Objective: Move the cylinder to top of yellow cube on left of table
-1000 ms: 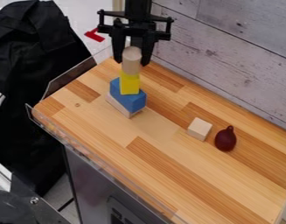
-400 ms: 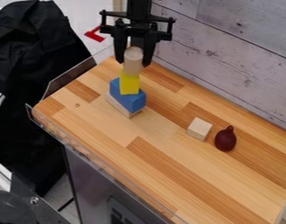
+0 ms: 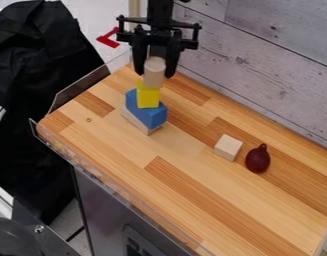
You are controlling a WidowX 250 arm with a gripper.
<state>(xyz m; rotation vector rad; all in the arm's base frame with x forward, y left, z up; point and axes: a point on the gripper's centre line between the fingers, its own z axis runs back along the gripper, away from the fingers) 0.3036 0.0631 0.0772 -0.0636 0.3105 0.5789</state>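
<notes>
The black gripper hangs over the far left part of the table, shut on the light wooden cylinder, one finger on each side of it. The cylinder stands upright, its lower end at or just above the top of the yellow cube; whether they touch I cannot tell. Beneath the yellow cube is a blue block, which rests on a pale wooden piece.
A pale wooden cube and a dark red pear-shaped object lie right of the stack on the wooden table. Transparent guards edge the left side, and a grey plank wall stands behind.
The gripper and the cylinder in it have moved slightly right and down in the view. The cube and blocks below have stayed put.
</notes>
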